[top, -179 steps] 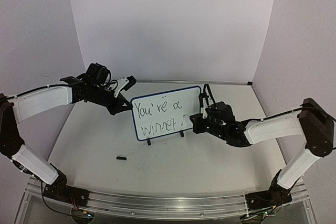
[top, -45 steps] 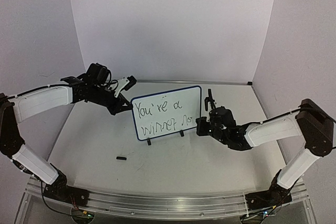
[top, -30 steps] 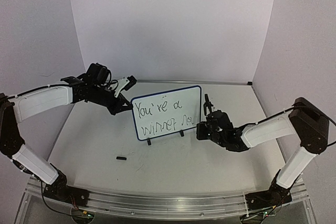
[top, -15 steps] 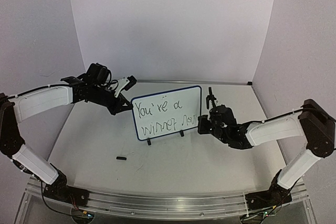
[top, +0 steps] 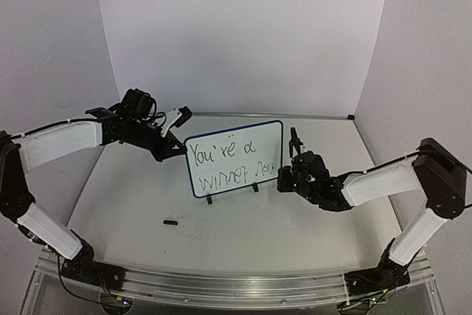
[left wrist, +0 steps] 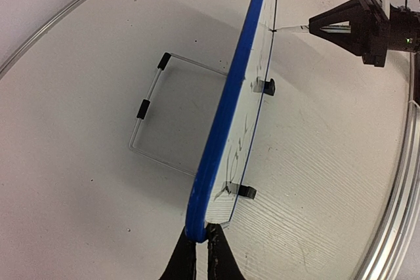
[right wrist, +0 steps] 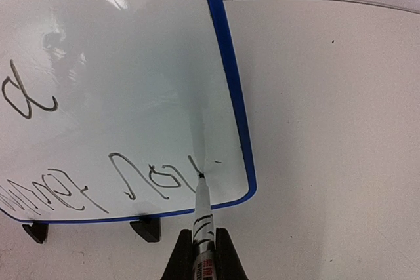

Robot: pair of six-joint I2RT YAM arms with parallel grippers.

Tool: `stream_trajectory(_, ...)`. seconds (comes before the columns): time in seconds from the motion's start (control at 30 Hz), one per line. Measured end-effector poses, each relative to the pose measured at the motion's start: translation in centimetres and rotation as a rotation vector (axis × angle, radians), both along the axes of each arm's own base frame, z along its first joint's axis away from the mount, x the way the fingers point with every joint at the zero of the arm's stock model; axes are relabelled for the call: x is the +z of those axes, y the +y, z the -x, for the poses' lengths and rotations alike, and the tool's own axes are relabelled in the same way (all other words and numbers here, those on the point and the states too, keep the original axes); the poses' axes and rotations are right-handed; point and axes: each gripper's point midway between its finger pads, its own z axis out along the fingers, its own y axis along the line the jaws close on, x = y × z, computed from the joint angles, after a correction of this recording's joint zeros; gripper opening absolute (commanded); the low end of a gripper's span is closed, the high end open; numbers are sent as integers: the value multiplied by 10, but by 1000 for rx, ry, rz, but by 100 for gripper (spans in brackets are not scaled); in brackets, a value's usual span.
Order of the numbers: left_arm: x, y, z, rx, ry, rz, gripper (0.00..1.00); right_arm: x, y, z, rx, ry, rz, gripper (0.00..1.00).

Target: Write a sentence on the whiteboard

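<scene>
The whiteboard point(top: 267, 138) stood upright on its feet mid-table point(top: 221, 234), the sentence point(top: 221, 178) running across it in two slanted rows. The left gripper point(left wrist: 199, 244) was pinched on its blue edge. The right gripper point(right wrist: 203, 235) was clamped on a marker point(right wrist: 202, 204), whose tip touched the board near its lower right corner.

Both the left arm point(top: 59, 145) and right arm point(top: 380, 182) have white shell links with black joints and wrist blocks. Thin black cable point(top: 153, 114) loops at 10 o'clock. Black bases point(top: 82, 263) at 7 and 5 o'clock. The left gripper point(left wrist: 199, 244) and right gripper point(right wrist: 202, 233) are tapered, matte black.
</scene>
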Motion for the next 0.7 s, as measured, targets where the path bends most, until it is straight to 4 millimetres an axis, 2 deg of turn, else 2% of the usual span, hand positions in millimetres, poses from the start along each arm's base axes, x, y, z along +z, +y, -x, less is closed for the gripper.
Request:
stream_trajectory(0.33,0,0,0,-1,1,1,0,-24,-2,2,-5,43,43,0)
stream_trajectory(0.53,0,0,0,-1,0,1,0,-23,-4,1,-13,39,53,0)
stream_trajectory(0.7,0,0,0,-1,0,0,0,-10,-7,-1,-26,9,49,0)
